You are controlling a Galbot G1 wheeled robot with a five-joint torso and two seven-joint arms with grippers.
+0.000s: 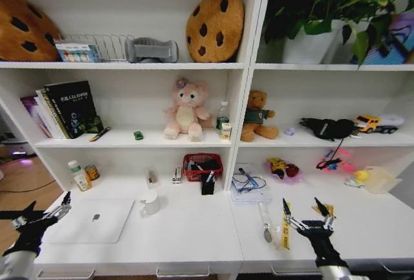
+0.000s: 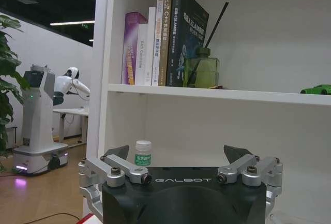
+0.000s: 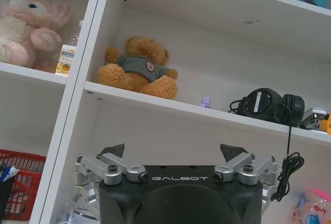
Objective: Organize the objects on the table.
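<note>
Since nothing is in either claw, I'd say the tidying has barely started. In the head view the silver laptop point(image 1: 90, 220) lies on the white table point(image 1: 194, 241) at about 8 o'clock, a white mug point(image 1: 150, 203) just beside it, and a small green object point(image 1: 138, 135) sits on the shelf above. The left gripper point(image 1: 55, 210) hovers at the laptop's edge, spread wide; the right gripper point(image 1: 305, 215), at 5 o'clock, gapes too.

Left wrist view: jaws wide, a green-label bottle point(image 2: 143, 153) between them, books point(image 2: 164, 40) at 12, another robot point(image 2: 44, 118) across a wood-floored room.

Right wrist view: jaws wide, teddy bear point(image 3: 138, 68) shelved at 11.
</note>
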